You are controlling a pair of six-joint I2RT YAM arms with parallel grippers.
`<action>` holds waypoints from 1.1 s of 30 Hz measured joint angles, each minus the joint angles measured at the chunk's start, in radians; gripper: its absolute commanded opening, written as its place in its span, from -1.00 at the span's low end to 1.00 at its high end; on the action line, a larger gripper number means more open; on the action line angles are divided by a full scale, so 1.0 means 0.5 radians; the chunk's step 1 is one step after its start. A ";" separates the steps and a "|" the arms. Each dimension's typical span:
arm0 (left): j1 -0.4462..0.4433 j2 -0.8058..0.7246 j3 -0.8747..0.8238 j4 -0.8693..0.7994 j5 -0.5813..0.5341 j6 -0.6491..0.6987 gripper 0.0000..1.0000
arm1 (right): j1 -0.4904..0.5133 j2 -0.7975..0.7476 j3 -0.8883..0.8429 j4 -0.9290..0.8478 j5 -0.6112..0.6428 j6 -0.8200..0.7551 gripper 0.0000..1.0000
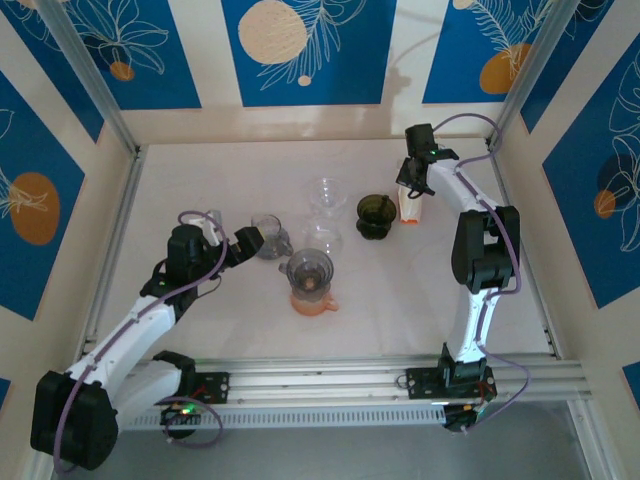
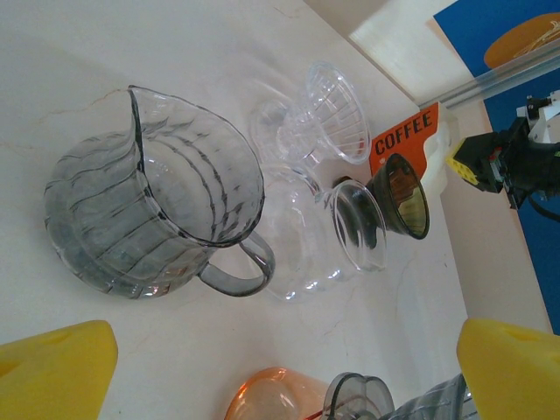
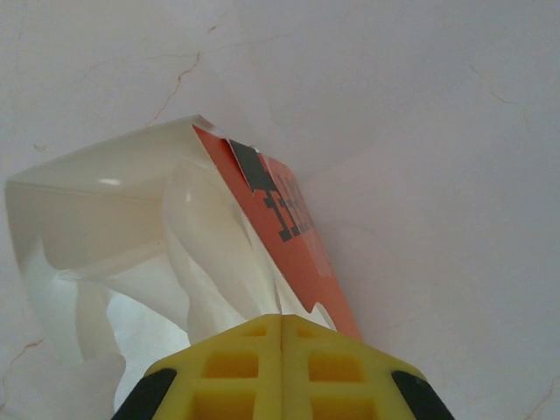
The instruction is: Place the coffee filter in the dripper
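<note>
I see my right gripper [image 3: 280,337] pinched together on a white coffee filter [image 3: 214,284]. My left gripper [image 2: 282,372] stands spread wide apart.

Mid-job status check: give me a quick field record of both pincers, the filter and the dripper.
right pincer: shut, apparently pinching a white coffee filter at the mouth of the orange filter packet
left pincer: open, empty, facing the grey jug
dark dripper: upright beside the packet, no filter inside
step: filter not yet in dripper
</note>
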 measured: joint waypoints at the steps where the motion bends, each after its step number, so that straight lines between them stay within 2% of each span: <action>1: 0.000 0.001 0.000 0.000 0.000 0.000 0.99 | 0.004 -0.002 0.000 0.000 0.006 -0.009 -1.00; 7: 0.000 0.001 0.000 0.000 0.000 0.000 0.99 | 0.027 -0.069 -0.004 0.002 0.034 -0.040 -1.00; 17: 0.000 0.020 0.000 0.001 0.005 -0.002 0.99 | 0.066 -0.379 -0.144 0.050 0.033 -0.053 -1.00; 23: 0.000 0.023 0.000 -0.002 0.014 -0.010 0.99 | 0.066 -0.492 -0.329 0.068 0.033 -0.071 -1.00; 33: -0.001 0.023 0.046 -0.028 0.111 -0.015 1.00 | 0.143 -1.192 -0.691 0.135 -0.085 -0.130 -1.00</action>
